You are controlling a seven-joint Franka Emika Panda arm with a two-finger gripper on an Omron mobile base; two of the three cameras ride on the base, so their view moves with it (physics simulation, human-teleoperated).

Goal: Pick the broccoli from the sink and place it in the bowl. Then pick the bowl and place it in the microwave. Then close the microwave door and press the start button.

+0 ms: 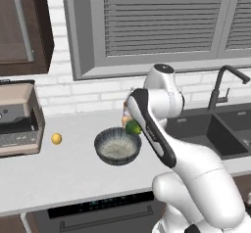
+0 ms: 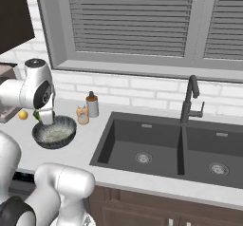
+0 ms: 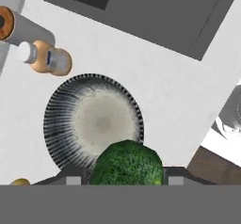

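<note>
Pinched between the two fingers of the gripper point(image 3: 126, 178), the broccoli point(image 3: 127, 164) hangs above the near rim of the bowl point(image 3: 92, 121), a rounded lump with no clear long axis. The bowl sits directly below on the white counter point(image 3: 174, 100), hollow up. Beyond it stand a small orange bottle point(image 3: 47, 58) and a grey shaker point(image 3: 23, 28); farther off lies the dark sink point(image 3: 155, 6).
</note>
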